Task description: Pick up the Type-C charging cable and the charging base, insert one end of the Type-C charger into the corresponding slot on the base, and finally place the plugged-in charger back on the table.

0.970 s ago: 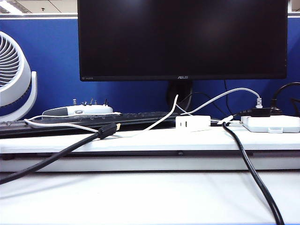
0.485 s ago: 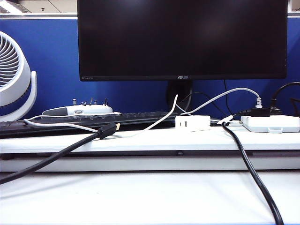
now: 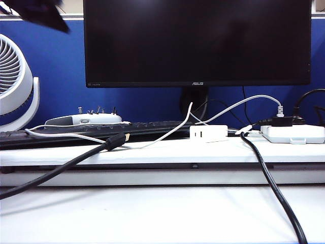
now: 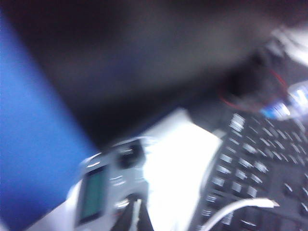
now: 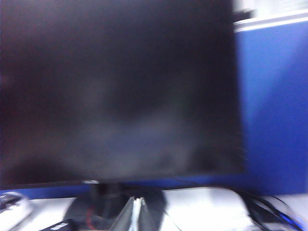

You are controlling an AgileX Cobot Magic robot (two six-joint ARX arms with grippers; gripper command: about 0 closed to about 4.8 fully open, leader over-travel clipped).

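Office cubicle: blue fabric partition wall (image 3: pixel 56 66) across frame top, big black flat monitor (image 3: pixel 198 43) centre, black keyboard (image 3: pixel 101 129) below, white round desk fan (image 3: pixel 15 81) far left.

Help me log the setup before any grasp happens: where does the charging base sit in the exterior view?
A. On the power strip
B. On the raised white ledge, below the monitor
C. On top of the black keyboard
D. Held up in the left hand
B: the charging base rests on the raised ledge of the table, below the monitor and left of the power strip, with no hand on it.
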